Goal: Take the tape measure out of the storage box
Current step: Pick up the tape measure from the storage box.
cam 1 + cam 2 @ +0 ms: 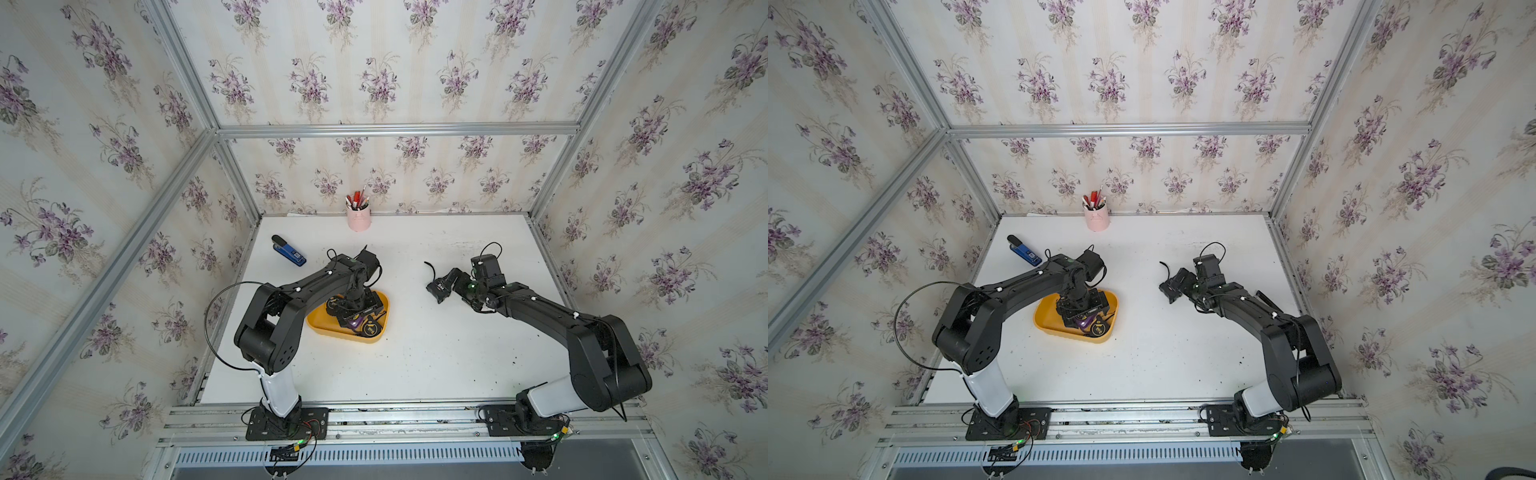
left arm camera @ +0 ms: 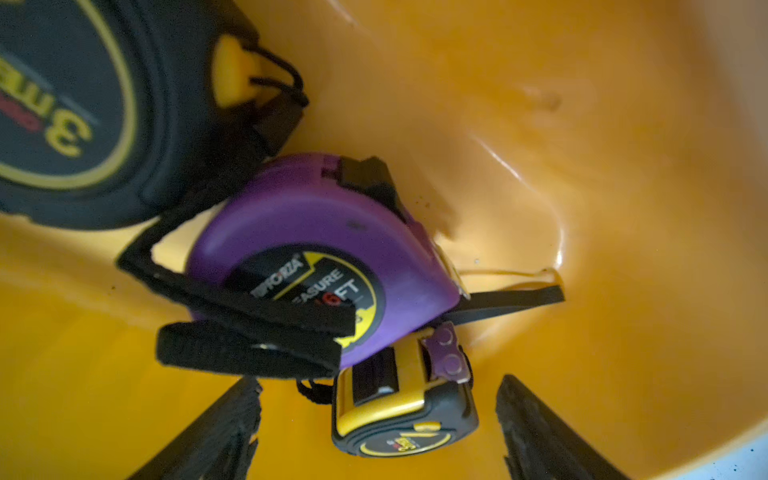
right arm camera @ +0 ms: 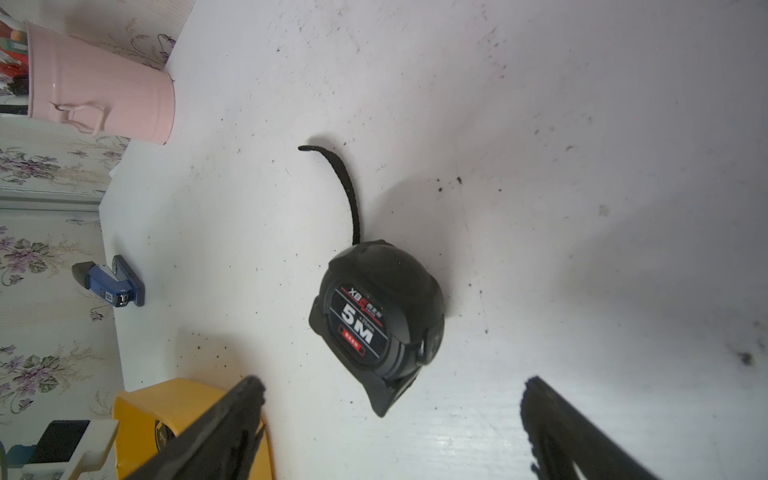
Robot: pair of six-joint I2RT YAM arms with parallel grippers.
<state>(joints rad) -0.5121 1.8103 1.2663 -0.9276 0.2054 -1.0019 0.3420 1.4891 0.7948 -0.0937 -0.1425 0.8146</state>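
Tape measure [image 2: 320,257], purple: in storage box [image 2: 582,166] | left gripper [image 2: 379,384]: bent down into it, released | right gripper [image 3: 392,382]: hovering, released

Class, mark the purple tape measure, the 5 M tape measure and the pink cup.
purple tape measure [image 2: 299,208]: left wrist view, casing.
5 M tape measure [image 3: 357,326]: right wrist view, label.
pink cup [image 1: 358,220]: a top view, side wall.

Pink pen cup [image 1: 358,219] against back wall, blue stapler [image 1: 289,250] on white table [image 1: 436,353].
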